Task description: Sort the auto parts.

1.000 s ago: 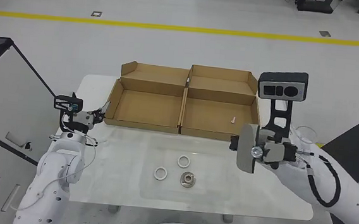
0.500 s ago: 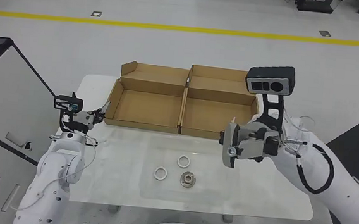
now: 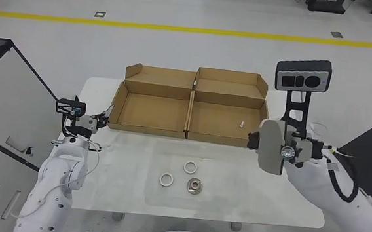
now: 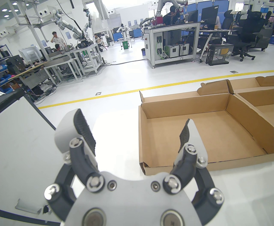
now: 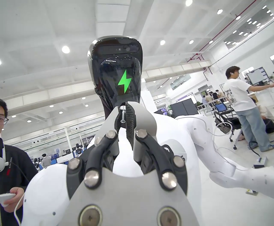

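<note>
My right gripper [image 3: 289, 152] is raised above the table's right side, turned up toward the robot's head. In the right wrist view it [image 5: 125, 108] is shut on a small metal screw [image 5: 122, 114]. My left gripper [image 3: 105, 117] [image 4: 132, 126] stands open and empty by the near left corner of the left cardboard box [image 3: 150, 111] [image 4: 192, 137]. The right cardboard box [image 3: 219, 122] [image 4: 263, 100] holds one small white part [image 3: 241, 125]. Two white rings [image 3: 190, 167] [image 3: 166, 179] and a metal nut-like part [image 3: 195, 185] lie on a clear mat [image 3: 170, 155] in front of the boxes.
The white table [image 3: 96, 168] has free room at its left and right ends. A dark panel [image 3: 3, 95] stands off the table's right side. A person holding a white controller [image 5: 6, 198] is seen in the right wrist view.
My right arm swung a little to the left, then back to the right, with its wrist turning. The left arm and the parts on the mat have not moved.
</note>
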`<state>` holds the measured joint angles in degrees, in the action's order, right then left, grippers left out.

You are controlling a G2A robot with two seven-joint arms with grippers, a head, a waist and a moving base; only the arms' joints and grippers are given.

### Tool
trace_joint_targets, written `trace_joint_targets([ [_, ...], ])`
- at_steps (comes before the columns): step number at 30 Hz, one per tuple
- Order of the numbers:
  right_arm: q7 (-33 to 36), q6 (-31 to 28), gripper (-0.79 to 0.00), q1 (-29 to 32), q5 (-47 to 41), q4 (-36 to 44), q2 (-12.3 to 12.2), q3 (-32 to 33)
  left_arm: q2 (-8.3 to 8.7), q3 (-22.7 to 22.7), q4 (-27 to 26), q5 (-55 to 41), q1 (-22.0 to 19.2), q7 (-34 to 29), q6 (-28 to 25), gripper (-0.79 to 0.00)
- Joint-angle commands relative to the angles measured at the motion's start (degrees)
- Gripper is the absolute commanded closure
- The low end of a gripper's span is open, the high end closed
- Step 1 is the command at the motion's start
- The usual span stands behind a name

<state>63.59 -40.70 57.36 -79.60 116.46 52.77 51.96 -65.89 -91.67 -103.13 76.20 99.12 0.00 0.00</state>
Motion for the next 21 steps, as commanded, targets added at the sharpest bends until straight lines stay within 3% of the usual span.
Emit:
trace_joint_targets([
  [1,0.80,0.80,0.000,0.68,-0.07,-0.12,0.67,1.07,0.00,0.00,0.00,0.00,0.00,0.00,0.00,-0.785],
  [10,4.96,5.20,0.000,1.40,6.54,-4.11,2.41,3.41,0.00,0.00,0.00,0.00,0.00,0.00,0.00,-0.785],
  [21,3.22,10.77,0.000,1.16,16.49,-3.92,3.44,4.59,0.00,0.00,0.00,0.00,0.00,0.00,0.00,-0.785],
])
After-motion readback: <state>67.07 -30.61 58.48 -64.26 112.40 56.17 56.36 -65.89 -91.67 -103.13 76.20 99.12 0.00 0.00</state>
